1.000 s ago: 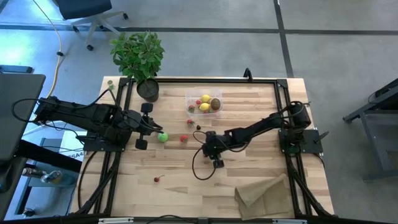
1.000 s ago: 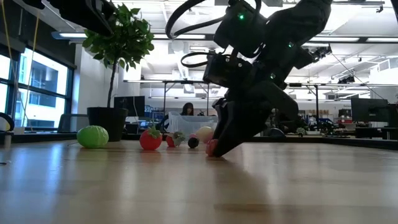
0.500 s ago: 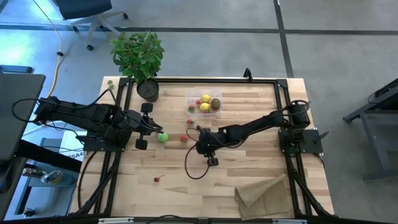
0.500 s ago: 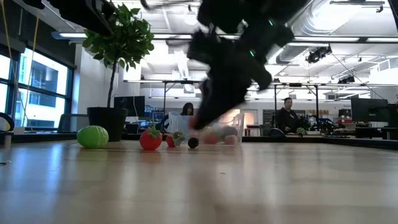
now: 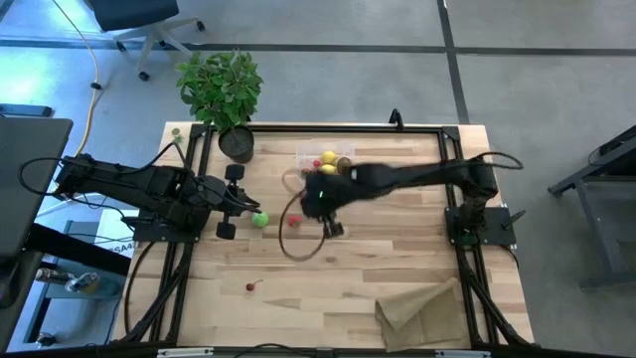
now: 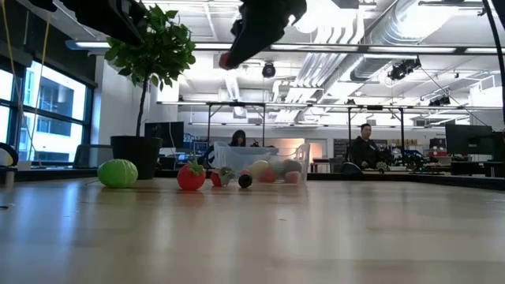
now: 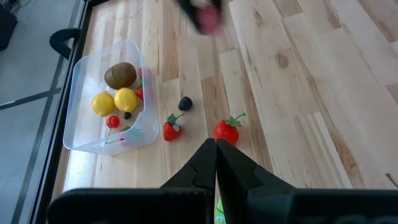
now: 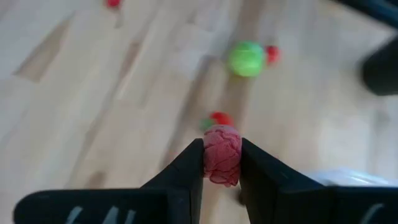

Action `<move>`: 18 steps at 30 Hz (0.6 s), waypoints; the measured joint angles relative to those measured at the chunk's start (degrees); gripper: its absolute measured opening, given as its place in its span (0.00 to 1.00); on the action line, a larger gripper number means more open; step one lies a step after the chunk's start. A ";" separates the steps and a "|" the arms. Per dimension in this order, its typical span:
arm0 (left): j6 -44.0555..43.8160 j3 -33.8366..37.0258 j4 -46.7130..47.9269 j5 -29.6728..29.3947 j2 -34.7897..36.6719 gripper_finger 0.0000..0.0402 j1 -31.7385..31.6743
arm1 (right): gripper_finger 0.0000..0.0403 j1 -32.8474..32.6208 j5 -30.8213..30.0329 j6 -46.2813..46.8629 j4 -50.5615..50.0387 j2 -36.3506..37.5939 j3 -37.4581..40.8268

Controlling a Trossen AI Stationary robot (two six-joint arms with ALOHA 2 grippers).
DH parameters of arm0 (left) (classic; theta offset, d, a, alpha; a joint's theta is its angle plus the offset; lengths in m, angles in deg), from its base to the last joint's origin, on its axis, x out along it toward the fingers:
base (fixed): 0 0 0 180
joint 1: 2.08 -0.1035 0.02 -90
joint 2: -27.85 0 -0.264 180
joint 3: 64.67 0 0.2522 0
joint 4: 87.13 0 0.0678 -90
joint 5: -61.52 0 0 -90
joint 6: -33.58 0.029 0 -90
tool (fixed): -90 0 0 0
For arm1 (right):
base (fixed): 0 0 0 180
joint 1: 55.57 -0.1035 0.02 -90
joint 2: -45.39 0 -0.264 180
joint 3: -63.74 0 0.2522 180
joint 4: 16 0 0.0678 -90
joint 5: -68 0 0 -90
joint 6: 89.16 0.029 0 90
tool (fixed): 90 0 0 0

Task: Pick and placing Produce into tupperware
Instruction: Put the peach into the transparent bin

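The right gripper (image 8: 222, 163) is clamped on a red raspberry (image 8: 221, 154), which sits squeezed between its two dark fingers (image 8: 184, 167). In the high view this gripper (image 5: 320, 195) shows blurred, raised above the table (image 5: 397, 268) just beside the container (image 5: 341, 151), on the side facing the open middle of the table. In the low view the gripper (image 6: 237, 47) hangs well above the wood, with the red raspberry (image 6: 226, 59) at its tip.

The clear plastic container (image 7: 87, 93) holds a brown kiwi (image 7: 120, 74), two yellow lemons (image 7: 114, 101), and a small red berry (image 7: 112, 121). Just outside the container's wall lie a dark blackberry (image 7: 185, 103), a small strawberry (image 7: 171, 129) and a larger strawberry (image 7: 227, 130). A green lime (image 5: 259, 220) rests farther from the container, toward the left arm. One more red berry with a stem (image 5: 250, 286) lies well apart from the container, out in the open wood.

The left gripper (image 7: 216, 155) has its fingers pressed together, holding nothing; it waits beside the lime (image 8: 245, 58), on the side away from the container.

A potted plant (image 5: 223, 91) stands at the table's edge near the container, and a brown cloth lies at the corner well apart from it.
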 joint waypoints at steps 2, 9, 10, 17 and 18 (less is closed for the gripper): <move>0.02 0.00 0.00 -0.02 0.02 0.01 0.02 | 0.18 2.69 0.15 -0.06 -1.22 2.12 0.00; 0.00 0.00 0.00 0.00 0.00 0.01 0.02 | 0.18 13.92 2.04 0.64 0.87 9.18 1.51; 0.02 0.00 0.00 0.00 0.02 0.01 0.02 | 0.18 15.44 2.79 1.13 1.28 9.56 2.04; 0.02 0.00 0.00 -0.02 0.00 0.01 0.02 | 0.18 23.25 6.57 5.17 7.40 8.59 9.44; 0.02 0.00 0.00 -0.02 0.02 0.01 0.00 | 0.18 23.86 6.56 5.81 9.14 8.21 11.22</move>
